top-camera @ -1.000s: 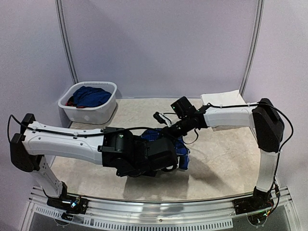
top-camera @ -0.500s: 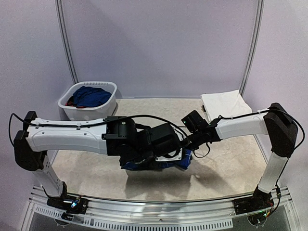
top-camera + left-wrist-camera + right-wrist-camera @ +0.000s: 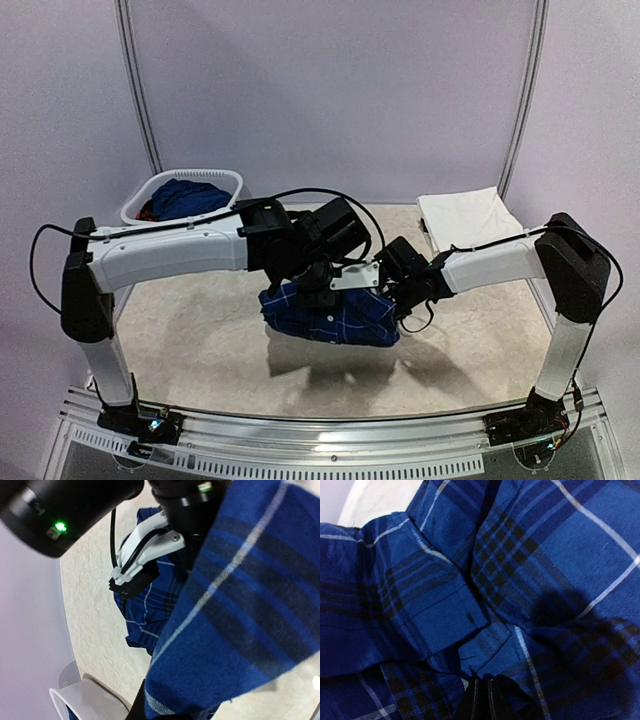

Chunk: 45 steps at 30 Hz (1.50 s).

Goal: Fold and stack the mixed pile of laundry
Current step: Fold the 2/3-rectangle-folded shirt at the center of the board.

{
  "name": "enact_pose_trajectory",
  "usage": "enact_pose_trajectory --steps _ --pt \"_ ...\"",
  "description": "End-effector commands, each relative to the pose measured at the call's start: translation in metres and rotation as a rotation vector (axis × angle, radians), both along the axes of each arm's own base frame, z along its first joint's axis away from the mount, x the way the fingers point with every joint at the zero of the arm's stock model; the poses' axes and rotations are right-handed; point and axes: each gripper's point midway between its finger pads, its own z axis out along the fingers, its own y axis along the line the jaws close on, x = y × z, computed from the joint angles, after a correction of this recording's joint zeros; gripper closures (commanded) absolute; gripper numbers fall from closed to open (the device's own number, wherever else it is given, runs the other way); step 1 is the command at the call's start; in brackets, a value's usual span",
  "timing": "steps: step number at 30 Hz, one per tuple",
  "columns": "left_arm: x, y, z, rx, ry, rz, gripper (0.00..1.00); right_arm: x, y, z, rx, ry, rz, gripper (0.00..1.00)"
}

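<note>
Basket (image 3: 232, 182): far-left corner of the counter (image 3: 190, 345), white, oval.
Inside basket: blue piece (image 3: 190, 197) heaped up, red bit (image 3: 146, 212) at its left edge.
Left end effector (image 3: 316, 292): pointing down, clenched on the top of the shirt (image 3: 330, 318) (fingers themselves hidden by cloth in the wrist view).
Shirt: navy plaid, bunched, hanging over mid-counter between both end effectors, shadow beneath.
Right end effector (image 3: 481, 700): fingertips pressed together on a fold at the shirt's right side, cloth filling the wrist view.
White cloth (image 3: 465, 214): folded flat at the far-right corner, well apart from the shirt.
</note>
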Motion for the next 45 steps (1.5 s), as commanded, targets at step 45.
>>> enact_pose_trajectory --steps 45 --pt "-0.034 -0.026 0.021 0.05 0.041 -0.149 1.0 -0.044 0.029 0.014 -0.018 -0.038 -0.038 0.97"
